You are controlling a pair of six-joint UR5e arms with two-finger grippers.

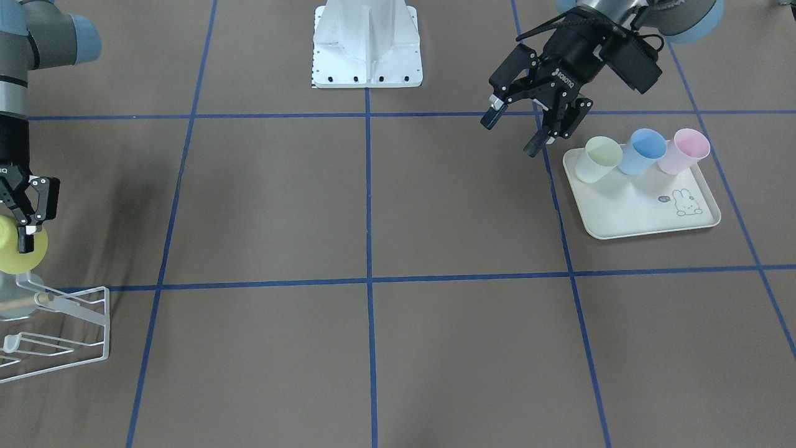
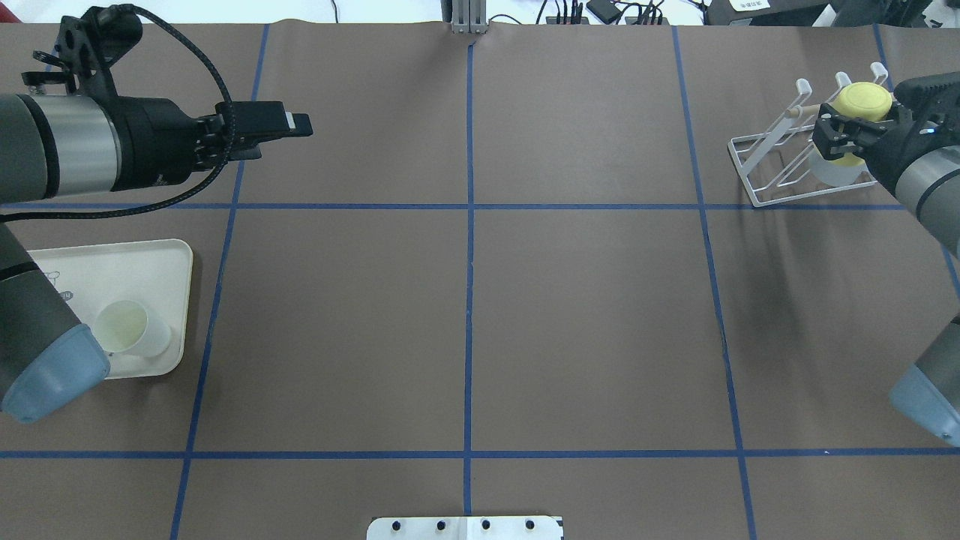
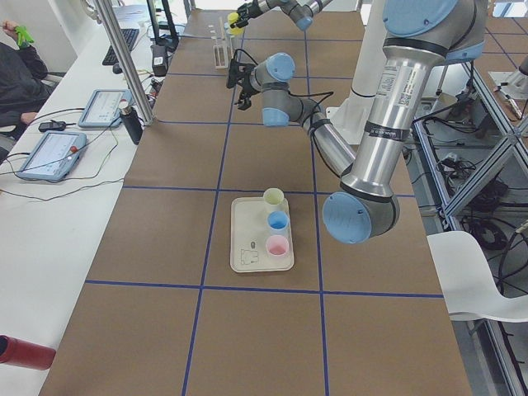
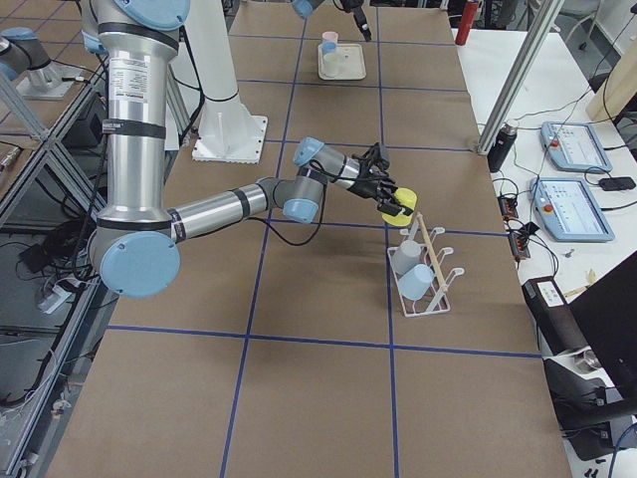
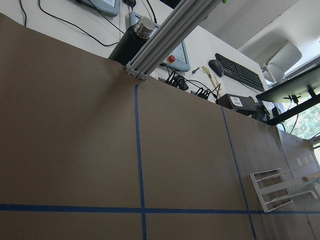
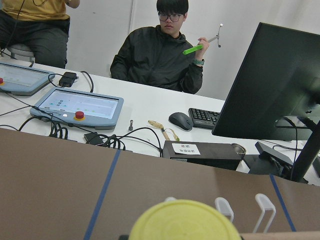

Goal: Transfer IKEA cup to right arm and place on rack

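Observation:
A yellow-green IKEA cup (image 1: pixel 13 254) is in my right gripper (image 1: pixel 25 233), which is shut on it, just above the white wire rack (image 1: pixel 93 323). From overhead, the cup (image 2: pixel 864 97) hangs bottom-up over the rack (image 2: pixel 780 172) at the far right. Its round base (image 6: pixel 185 222) fills the bottom of the right wrist view, with rack prongs (image 6: pixel 265 205) behind. My left gripper (image 1: pixel 510 135) is open and empty, hovering beside the cream tray (image 1: pixel 628 218). The left wrist view shows the rack (image 5: pixel 280 190) far off.
The tray holds a pale yellow cup (image 1: pixel 598 158), a blue cup (image 1: pixel 642 151) and a pink cup (image 1: pixel 684 151). A whitish cup (image 4: pixel 406 257) and a blue cup (image 4: pixel 422 279) sit on the rack. The white robot base (image 1: pixel 368 43) stands at mid-table. People sit beyond the far edge.

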